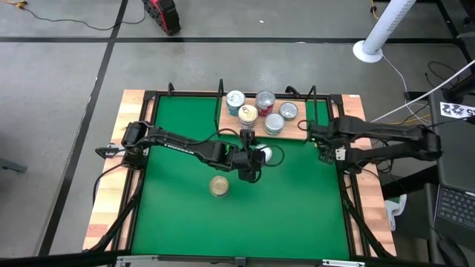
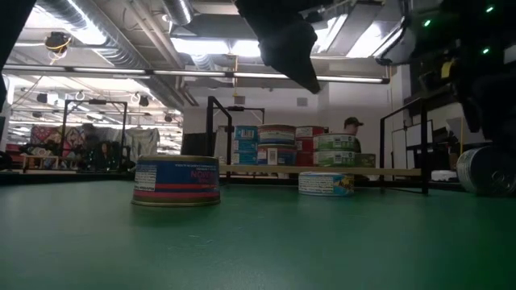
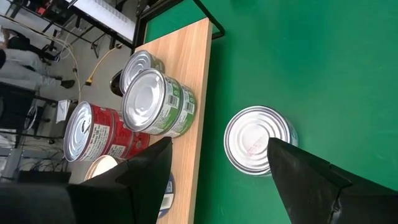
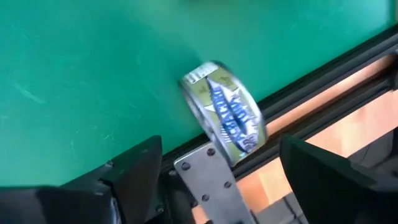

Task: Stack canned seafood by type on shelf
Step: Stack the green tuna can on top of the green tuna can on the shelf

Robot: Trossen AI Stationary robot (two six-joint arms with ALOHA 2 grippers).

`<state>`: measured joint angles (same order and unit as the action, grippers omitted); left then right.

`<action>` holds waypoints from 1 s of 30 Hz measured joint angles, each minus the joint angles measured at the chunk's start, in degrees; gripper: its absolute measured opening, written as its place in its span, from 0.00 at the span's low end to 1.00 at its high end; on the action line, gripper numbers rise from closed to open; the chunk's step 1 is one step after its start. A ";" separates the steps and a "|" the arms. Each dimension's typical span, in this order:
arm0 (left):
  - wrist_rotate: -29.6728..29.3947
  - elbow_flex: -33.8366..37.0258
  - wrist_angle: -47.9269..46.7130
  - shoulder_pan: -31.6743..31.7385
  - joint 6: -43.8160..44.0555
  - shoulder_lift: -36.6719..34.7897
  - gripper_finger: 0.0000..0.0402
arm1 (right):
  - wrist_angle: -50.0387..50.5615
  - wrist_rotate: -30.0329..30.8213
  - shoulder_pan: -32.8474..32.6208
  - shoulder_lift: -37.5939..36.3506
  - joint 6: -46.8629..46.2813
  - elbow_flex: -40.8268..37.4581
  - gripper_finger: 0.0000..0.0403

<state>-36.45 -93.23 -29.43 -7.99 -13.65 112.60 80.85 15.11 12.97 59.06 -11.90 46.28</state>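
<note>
The shelf (image 1: 297,133) is a light-wood board at the mat's far edge. It carries stacked tins: green-labelled ones (image 3: 158,102), red ones (image 3: 93,134) and others (image 1: 246,113). My left gripper (image 3: 219,146) is open over the mat's middle (image 1: 249,165). A silver-lidded tin (image 3: 256,140) lies flat on the mat just beyond its fingers, untouched. A blue-and-red tin (image 2: 177,181) sits flat nearer the near edge (image 1: 219,185). My right gripper (image 4: 221,146) is open at the mat's right side (image 1: 320,144). A gold-and-blue tin (image 4: 227,121) stands on its rim against the black rail, below its fingers.
Black wire rails (image 1: 223,93) frame the shelf. A black frame rail (image 4: 323,74) and pale wooden planks (image 1: 111,193) edge the green mat. Free mat lies toward the near edge (image 1: 282,215). A person (image 2: 352,125) shows in the room beyond the table.
</note>
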 joint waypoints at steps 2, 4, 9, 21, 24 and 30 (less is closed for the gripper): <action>0.00 0.00 0.00 -0.22 0.00 0.00 0.65 | -0.05 -0.82 1.27 2.84 0.37 0.00 0.80; 0.00 0.00 0.00 -0.26 0.00 0.00 0.65 | -0.03 -0.80 2.25 5.57 0.37 0.00 0.80; 0.00 0.00 -0.02 -0.37 -0.10 0.00 0.65 | 0.08 -0.86 3.35 10.94 0.43 0.00 0.80; 0.00 0.00 0.00 -0.35 -0.15 0.00 0.65 | -0.06 -0.09 3.19 14.34 0.31 0.00 0.80; 0.00 0.00 0.00 -0.35 0.00 0.00 0.65 | -0.28 0.39 3.17 14.33 0.39 0.62 0.80; 0.00 0.00 0.00 -0.35 0.11 0.00 0.65 | -3.33 1.34 3.19 14.32 14.90 3.34 0.80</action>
<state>-36.45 -93.23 -29.43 -8.34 -13.54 112.60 77.52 16.45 16.16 73.38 3.00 49.62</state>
